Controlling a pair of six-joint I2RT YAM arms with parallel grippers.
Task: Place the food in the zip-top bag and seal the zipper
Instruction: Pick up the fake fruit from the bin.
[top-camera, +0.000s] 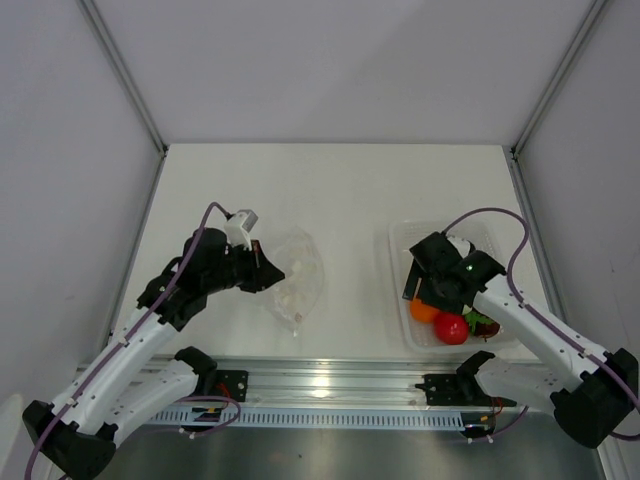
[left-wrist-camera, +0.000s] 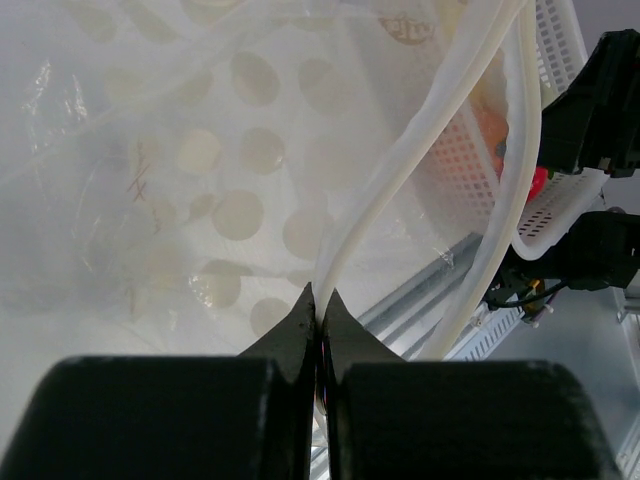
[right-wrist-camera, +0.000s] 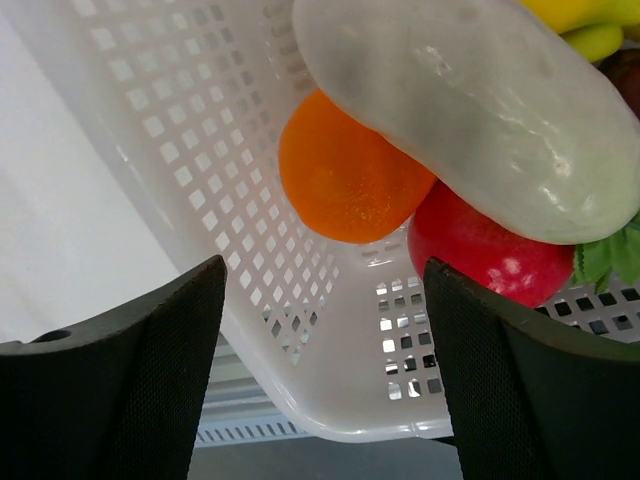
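The clear zip-top bag (top-camera: 297, 277) lies left of the table's middle, with pale dots printed on it. My left gripper (top-camera: 268, 272) is shut on the bag's edge; in the left wrist view its tips (left-wrist-camera: 320, 300) pinch the white zipper strip (left-wrist-camera: 400, 170), and the bag's mouth gapes open. My right gripper (top-camera: 418, 285) is open over the white perforated basket (top-camera: 405, 240). In the right wrist view (right-wrist-camera: 325, 340) it hangs above the orange ball (right-wrist-camera: 345, 170), the red fruit (right-wrist-camera: 490, 250) and the white oblong piece (right-wrist-camera: 470, 110). The yellow banana (right-wrist-camera: 585, 15) shows at the top right corner. The orange ball (top-camera: 424, 310) and red fruit (top-camera: 451, 327) also show from above.
The aluminium rail (top-camera: 330, 385) runs along the near table edge. Grey walls enclose the table on the left, back and right. The basket (left-wrist-camera: 560, 100) also shows at the right of the left wrist view.
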